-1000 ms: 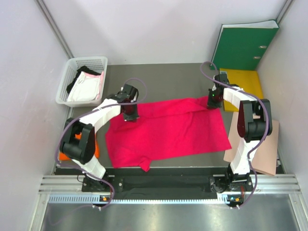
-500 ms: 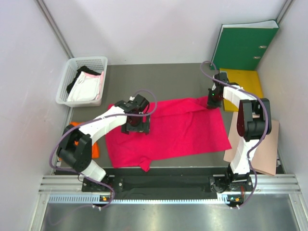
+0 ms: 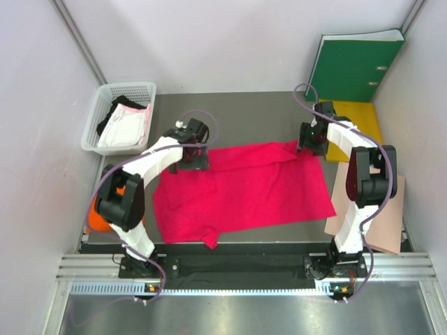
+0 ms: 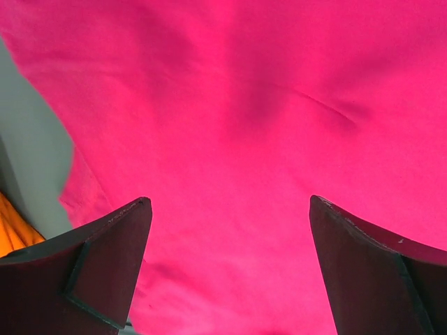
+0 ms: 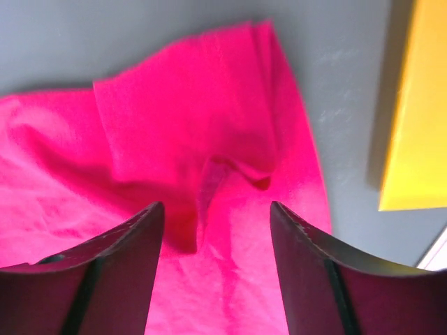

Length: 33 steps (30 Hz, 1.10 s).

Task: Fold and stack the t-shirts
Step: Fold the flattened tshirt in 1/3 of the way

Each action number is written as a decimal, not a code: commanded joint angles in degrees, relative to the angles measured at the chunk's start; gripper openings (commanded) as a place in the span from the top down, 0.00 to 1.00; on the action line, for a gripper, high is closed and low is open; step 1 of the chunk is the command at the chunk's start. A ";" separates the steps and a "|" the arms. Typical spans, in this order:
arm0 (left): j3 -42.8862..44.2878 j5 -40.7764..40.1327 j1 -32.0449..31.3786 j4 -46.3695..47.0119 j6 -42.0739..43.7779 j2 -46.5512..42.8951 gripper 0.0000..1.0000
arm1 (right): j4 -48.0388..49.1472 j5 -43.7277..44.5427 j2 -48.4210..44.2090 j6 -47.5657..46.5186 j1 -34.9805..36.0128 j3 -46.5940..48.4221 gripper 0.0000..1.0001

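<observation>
A dark grey table (image 3: 244, 115) sits inside pale walls, with a metal rail (image 3: 244, 265) along its near edge. The red t-shirt (image 3: 258, 188) lies spread flat across the middle of it, under both grippers.

The left gripper (image 3: 194, 162) hangs over the shirt's far left corner with its fingers (image 4: 105, 265) spread wide and nothing between them, only cloth below. The right gripper (image 3: 309, 145) is over the far right corner, where the cloth is folded back on itself in a small flap. Its fingers (image 5: 119, 265) stand apart and hold nothing.

Just to the right of that gripper lies a yellow folder (image 3: 360, 118), and beyond it a green binder (image 3: 353, 66) leans on the wall. A tan paper sheet (image 3: 387, 223) lies nearer, behind the right arm.

Far left of the left gripper stands a white basket (image 3: 94, 129) with a whitish-pink garment (image 3: 126, 129) and a black garment (image 3: 119, 105); their shapes are hard to make out.

The orange t-shirt (image 3: 94, 222) is mostly hidden behind the left arm's elbow. The left wrist view shows only a sliver of it.
</observation>
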 commanded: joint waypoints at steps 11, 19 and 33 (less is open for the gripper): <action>5.39 1.61 15.64 0.03 1.87 8.08 0.01 | 6.04 2.52 3.13 0.93 -1.51 5.75 0.39; 9.35 2.58 17.22 -0.33 -1.73 15.80 0.05 | 7.18 2.52 6.39 1.10 -1.59 6.19 0.43; 28.39 1.26 19.95 -5.33 -0.86 28.99 1.00 | 10.18 1.82 9.81 1.72 -1.59 9.17 1.00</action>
